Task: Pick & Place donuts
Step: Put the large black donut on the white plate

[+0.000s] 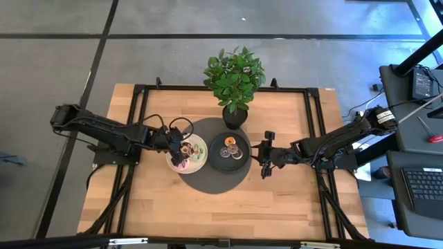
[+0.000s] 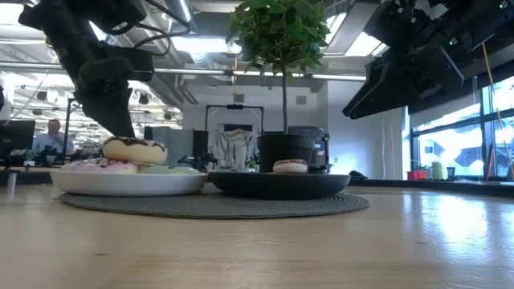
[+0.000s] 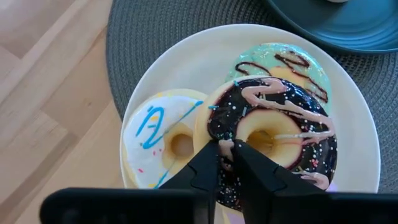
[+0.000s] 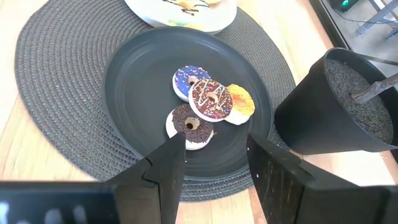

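A white plate holds four donuts: cream with blue lines, mint green with chocolate lines, lilac, and a chocolate one with pink drizzle on top. My left gripper stands over this plate and is shut on the chocolate donut. Beside it, the black plate carries several mini donuts: purple, chocolate, orange, and chocolate on white. My right gripper is open above the black plate's right edge and touches nothing. Both plates rest on a round grey mat. My left gripper pinches the chocolate donut's ring on the side nearest the wrist. One finger is at the outer edge and the other finger is by the hole. The fingers slant down from the table's left. The donut lies level over the other three; I cannot tell if it rests on them.
A potted plant in a black pot stands at the mat's far edge, close behind the black plate. Bare wooden table lies toward the near edge. A black frame runs around the table.
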Available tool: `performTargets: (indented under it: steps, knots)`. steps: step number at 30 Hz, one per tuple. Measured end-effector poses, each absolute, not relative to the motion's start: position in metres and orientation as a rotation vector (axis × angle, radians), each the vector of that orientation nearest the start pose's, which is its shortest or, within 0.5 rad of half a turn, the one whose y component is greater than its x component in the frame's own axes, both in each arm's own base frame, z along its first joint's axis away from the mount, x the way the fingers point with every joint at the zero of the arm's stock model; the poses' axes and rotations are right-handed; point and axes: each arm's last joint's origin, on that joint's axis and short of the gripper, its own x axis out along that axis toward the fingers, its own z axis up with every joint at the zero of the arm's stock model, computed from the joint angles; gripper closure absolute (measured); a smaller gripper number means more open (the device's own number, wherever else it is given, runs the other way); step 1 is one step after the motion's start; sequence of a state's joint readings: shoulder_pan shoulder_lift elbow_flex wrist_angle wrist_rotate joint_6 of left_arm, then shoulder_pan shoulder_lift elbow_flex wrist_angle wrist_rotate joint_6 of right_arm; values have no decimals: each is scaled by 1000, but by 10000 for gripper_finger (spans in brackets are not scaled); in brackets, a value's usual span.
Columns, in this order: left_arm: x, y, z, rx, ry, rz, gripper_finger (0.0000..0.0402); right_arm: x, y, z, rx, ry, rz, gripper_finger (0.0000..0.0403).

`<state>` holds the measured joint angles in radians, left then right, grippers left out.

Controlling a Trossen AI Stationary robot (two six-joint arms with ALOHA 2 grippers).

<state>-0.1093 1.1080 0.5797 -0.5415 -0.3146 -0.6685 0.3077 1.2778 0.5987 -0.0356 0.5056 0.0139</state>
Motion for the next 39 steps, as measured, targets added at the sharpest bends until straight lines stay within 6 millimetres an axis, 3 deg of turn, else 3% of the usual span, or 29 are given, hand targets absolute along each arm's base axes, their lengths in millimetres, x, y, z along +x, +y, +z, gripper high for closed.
performTargets:
  steps: [24, 39]
  knots:
    - [192, -13, 185, -450, 912, 519, 343, 235, 60, 187, -273, 664, -193, 231]
    - [192, -14, 185, -463, 933, 479, 271, 235, 60, 187, -274, 664, -194, 231]
